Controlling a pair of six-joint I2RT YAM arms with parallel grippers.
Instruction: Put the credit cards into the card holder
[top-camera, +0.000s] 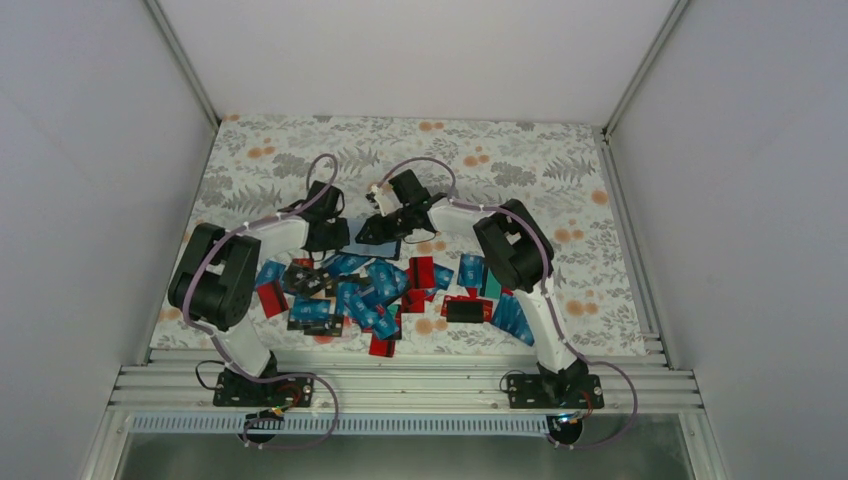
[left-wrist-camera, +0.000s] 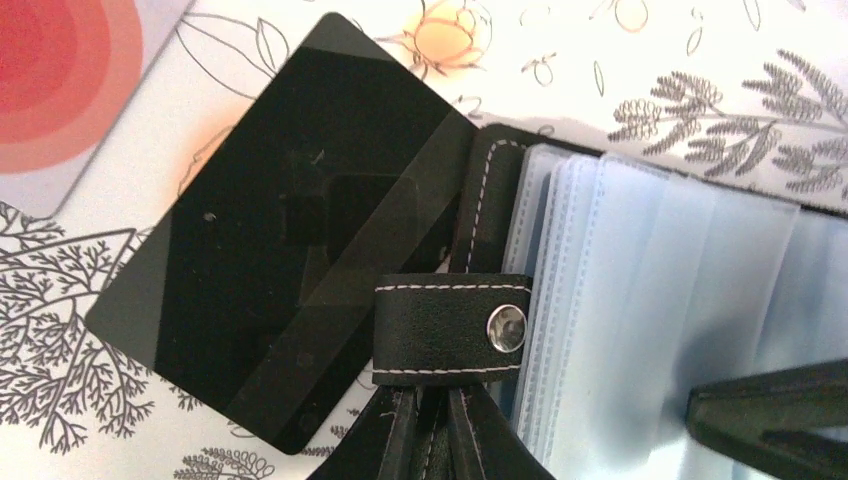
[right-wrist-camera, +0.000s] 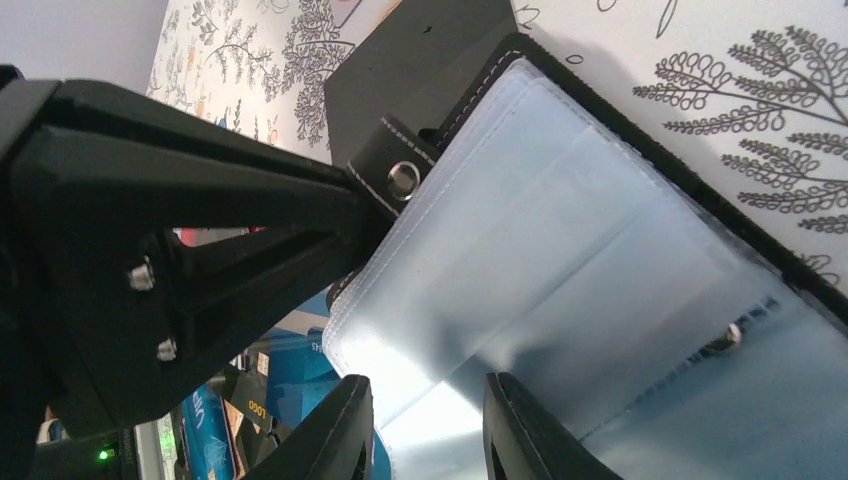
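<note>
Clear plastic sleeves (left-wrist-camera: 650, 300) lie fanned open in the card holder (top-camera: 377, 236), on the desk (top-camera: 560, 160) just beyond the heaped credit cards (top-camera: 372, 300). The left pincer (left-wrist-camera: 432, 405) is pressed together on the holder's snap strap (left-wrist-camera: 450, 327). The right pincer (right-wrist-camera: 425, 430) stands part-spread astride a sleeve edge. I judge a pocket is being opened. Next, a card must be fetched, yet both pincers are busy. A black card (left-wrist-camera: 280, 270) lies against the holder's spine.

small yellowish lettering, seemingly "LOGO", on a thin dark flat card (right-wrist-camera: 256, 406) just left of a finger (right-wrist-camera: 335, 440) of the right gripper (right-wrist-camera: 428, 395), white print on the blue rectangular cards (right-wrist-camera: 205, 440) beside it too blurred to read
</note>
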